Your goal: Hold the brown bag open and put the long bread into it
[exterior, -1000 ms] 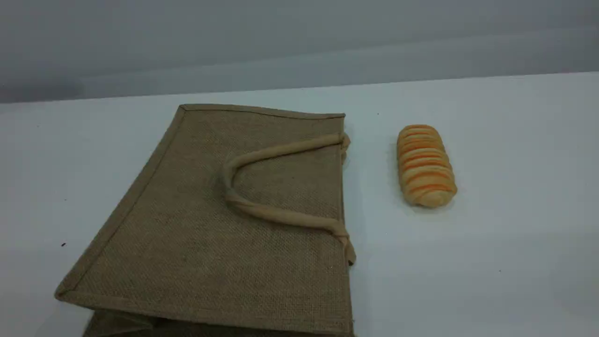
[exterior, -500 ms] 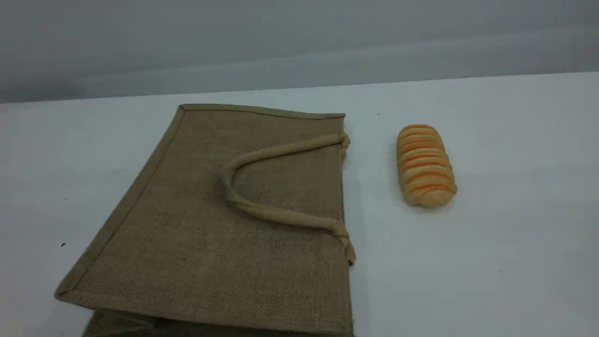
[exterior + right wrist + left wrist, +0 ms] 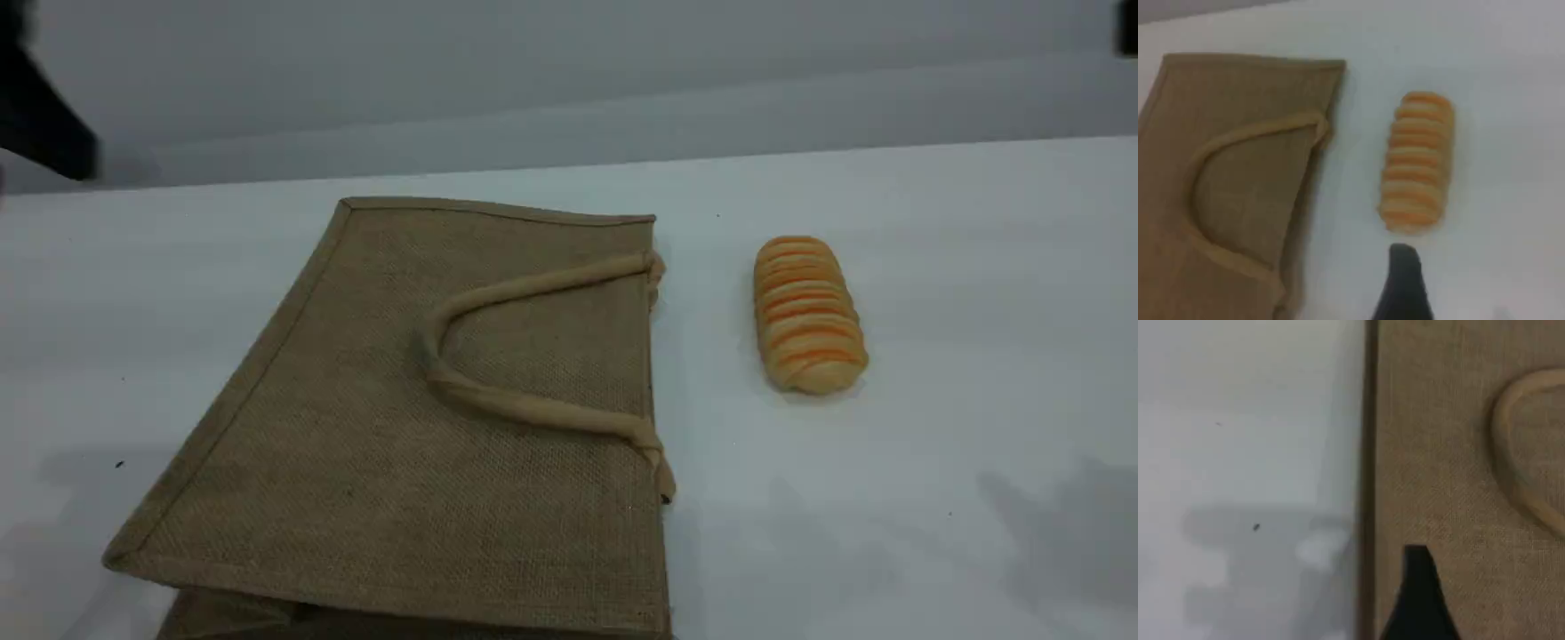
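The brown bag (image 3: 400, 427) lies flat on the white table, its mouth edge facing right and one beige loop handle (image 3: 524, 409) resting on top. To its right, apart from it, lies the long bread (image 3: 807, 313), striped yellow and orange. A dark blur of my left arm (image 3: 44, 124) shows at the top left corner. In the left wrist view one black fingertip (image 3: 1418, 587) hovers over the bag (image 3: 1458, 453) just inside its bound edge. In the right wrist view a fingertip (image 3: 1403, 280) hangs just short of the bread (image 3: 1417, 163), holding nothing. Only one finger of each gripper shows.
The white table (image 3: 933, 489) carries only the bag and the bread. A grey wall (image 3: 569, 80) stands behind its far edge. A small dark sliver of the right arm (image 3: 1127, 27) shows at the top right corner.
Dark arm parts have come into the scene view's top corners and soft shadows now fall on the table's front left and right. Bag and bread have not moved.
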You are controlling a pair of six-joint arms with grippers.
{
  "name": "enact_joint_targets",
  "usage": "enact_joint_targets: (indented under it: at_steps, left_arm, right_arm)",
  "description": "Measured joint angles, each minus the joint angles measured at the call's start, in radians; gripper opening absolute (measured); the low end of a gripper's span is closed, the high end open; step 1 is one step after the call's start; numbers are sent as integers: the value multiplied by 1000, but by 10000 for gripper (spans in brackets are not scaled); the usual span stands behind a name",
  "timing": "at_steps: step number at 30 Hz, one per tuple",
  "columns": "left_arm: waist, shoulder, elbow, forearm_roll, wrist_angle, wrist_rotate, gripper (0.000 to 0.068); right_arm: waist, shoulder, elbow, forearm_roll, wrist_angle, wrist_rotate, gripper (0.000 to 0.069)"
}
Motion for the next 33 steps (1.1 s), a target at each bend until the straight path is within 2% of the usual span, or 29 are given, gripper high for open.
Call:
enact_joint_targets:
  at_steps: [10,14,23,33]
  left_arm:
    - [0,376,-156,-371,-22,314,457]
    - [-15,479,-216,-474,-25,390,457]
    - [-122,671,-366,-478,-44,374,457]
    - [-166,804,-462,-461,-40,324,457]
  right_arm:
    - [0,275,-139,284,0,-244,481]
    - [0,325,-147,324,1,-284,481]
    - [0,373,-147,388,-4,-374,481]
    - [0,373,-147,397,-8,-400,481]
